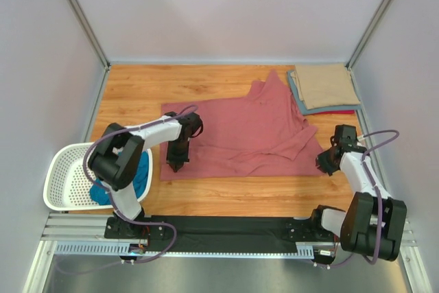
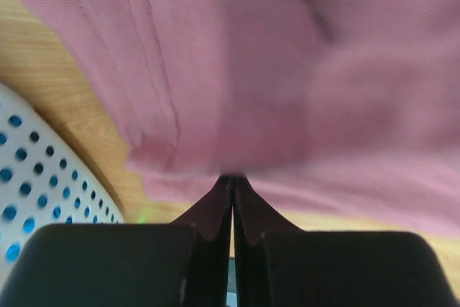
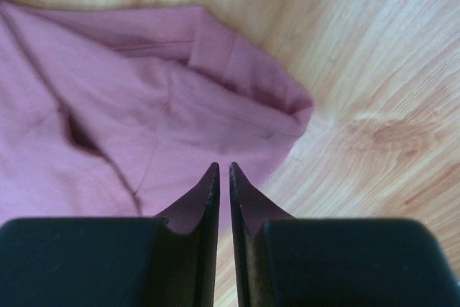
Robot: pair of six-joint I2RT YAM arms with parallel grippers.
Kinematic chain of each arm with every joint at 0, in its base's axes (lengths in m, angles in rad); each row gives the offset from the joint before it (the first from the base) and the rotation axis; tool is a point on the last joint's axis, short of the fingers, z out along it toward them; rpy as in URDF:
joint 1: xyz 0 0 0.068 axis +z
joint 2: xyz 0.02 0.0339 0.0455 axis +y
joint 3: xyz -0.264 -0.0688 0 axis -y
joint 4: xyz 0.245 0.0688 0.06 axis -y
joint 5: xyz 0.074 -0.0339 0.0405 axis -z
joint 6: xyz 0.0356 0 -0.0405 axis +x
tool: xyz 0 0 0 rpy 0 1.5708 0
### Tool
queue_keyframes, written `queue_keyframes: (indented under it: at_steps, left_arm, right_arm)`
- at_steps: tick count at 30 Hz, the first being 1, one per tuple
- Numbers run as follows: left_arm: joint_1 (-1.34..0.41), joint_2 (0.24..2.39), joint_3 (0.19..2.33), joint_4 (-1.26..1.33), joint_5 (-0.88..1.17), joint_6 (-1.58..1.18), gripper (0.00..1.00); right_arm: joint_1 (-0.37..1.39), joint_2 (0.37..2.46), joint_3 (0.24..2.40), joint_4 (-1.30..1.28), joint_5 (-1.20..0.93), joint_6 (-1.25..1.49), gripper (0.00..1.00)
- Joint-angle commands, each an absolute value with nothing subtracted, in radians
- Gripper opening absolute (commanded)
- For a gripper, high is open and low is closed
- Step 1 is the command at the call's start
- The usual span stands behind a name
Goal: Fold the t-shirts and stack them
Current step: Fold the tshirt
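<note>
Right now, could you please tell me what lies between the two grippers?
Only the rose shirt, spread out from the left gripper to the right gripper; the top view shows it.

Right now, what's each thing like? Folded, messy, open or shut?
rose-red shirt, spread out, rumpled, not neatly folded.
left gripper, shut on the rose-red shirt's edge.
right gripper, shut, holding nothing.
tan shirt, folded, on top.
grey-blue shirt, folded, under the tan shirt.
red shirt, folded, at the bottom.
teal shirt, crumpled in the basket.
basket, upright.
</note>
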State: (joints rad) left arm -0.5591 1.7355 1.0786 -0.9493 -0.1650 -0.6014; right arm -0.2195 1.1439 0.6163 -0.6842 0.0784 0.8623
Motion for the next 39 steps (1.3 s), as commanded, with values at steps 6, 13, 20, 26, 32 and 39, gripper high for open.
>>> queue_keyframes:
  at_steps: [6,13,20,26,32,39]
  left_arm:
    - [-0.558,1.891,1.077,-1.031,-0.377,-0.678,0.00]
    - [-0.557,1.868,1.074,-1.061,-0.411,-0.696,0.00]
    - [-0.558,1.761,1.126,-1.083,-0.344,-0.657,0.20]
    - [-0.558,1.603,1.252,-1.111,-0.243,-0.583,0.36]
    - [-0.558,1.459,1.315,-1.082,-0.131,-0.512,0.42]
    - [-0.557,1.316,1.266,-1.005,-0.074,-0.480,0.44]
  right_arm:
    - [-0.247,1.259,0.555,-0.591,0.339,0.908,0.11]
    - [-0.249,1.236,0.545,-0.630,0.356,0.917,0.10]
    - [-0.244,1.106,0.616,-0.690,0.282,0.826,0.13]
    - [-0.155,1.016,0.716,-0.718,0.077,0.796,0.28]
    - [-0.039,1.022,0.641,-0.663,-0.046,0.865,0.41]
    - [0.118,1.123,0.626,-0.597,-0.017,1.012,0.42]
